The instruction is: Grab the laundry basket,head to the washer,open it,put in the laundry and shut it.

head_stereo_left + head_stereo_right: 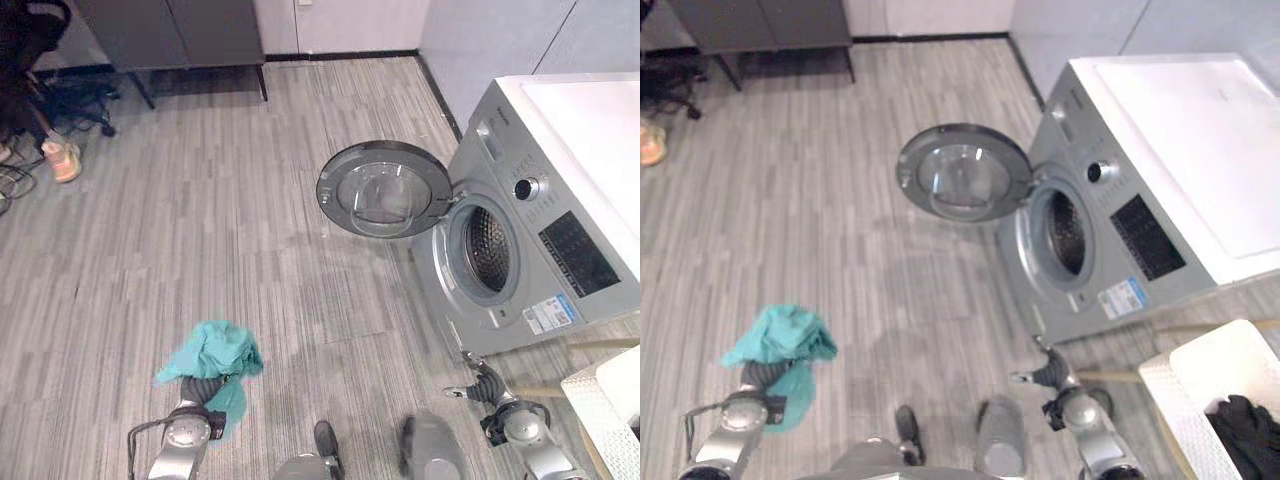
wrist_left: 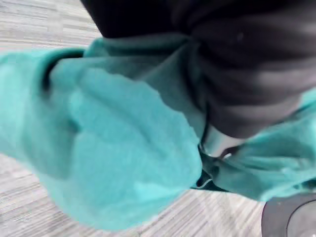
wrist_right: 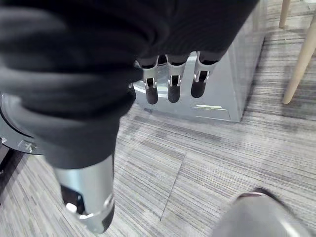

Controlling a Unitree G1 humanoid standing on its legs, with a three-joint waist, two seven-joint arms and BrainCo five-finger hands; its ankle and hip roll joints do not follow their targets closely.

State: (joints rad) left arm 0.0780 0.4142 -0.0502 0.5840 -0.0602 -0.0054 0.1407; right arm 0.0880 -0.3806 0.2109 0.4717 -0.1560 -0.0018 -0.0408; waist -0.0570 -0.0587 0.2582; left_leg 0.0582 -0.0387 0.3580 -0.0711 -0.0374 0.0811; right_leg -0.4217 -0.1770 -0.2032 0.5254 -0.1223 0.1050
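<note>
Laundry, a soft, light teal cloth, is bunched apparently in the left hand; right hand is held relaxed, empty.

Grey striped plank floor is running across the whole room. At eleven o'clock a dark grey cabinet is standing on thin black legs against a pale wall, with a black skirting along its foot. At ten o'clock a black office chair is sitting. Pale wooden legs are showing at four o'clock.
</note>
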